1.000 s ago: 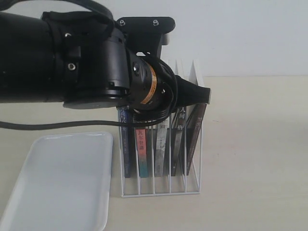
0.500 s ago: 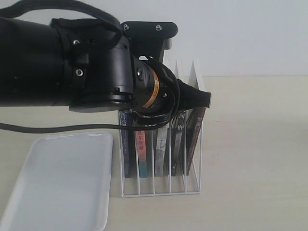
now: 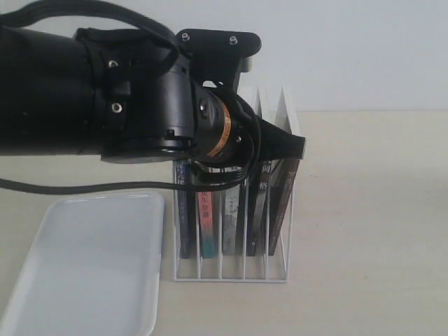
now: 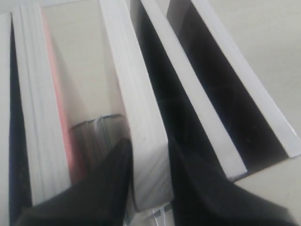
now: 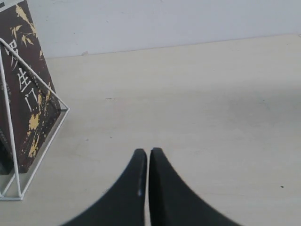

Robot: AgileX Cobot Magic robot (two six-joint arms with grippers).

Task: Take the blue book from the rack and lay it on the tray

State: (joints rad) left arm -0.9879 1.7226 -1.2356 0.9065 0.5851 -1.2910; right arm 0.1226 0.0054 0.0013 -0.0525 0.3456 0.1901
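Observation:
The blue book [image 3: 185, 217] stands with its dark blue spine in the leftmost slot of the white wire rack [image 3: 231, 278]. In the left wrist view my left gripper [image 4: 148, 143] is shut on the white page block of the middle book [image 4: 127, 70], one finger on each side. This book stands beside the red-covered book [image 4: 56, 108]. The black left arm hides the rack's top in the exterior view. The white tray [image 3: 84, 266] lies left of the rack. My right gripper [image 5: 148, 151] is shut on nothing, over bare table.
A red-and-teal spine [image 3: 205, 224], a grey spine [image 3: 231, 227], a black spine [image 3: 257, 210] and a brown book [image 3: 281, 203] fill the other slots. The right wrist view shows the rack's end wire [image 5: 9, 127] and the brown book [image 5: 23, 89]. A black cable [image 3: 70, 185] hangs above the tray.
The left arm has shifted slightly to the right. The rack has tipped a little, and the black-spined book leans more.

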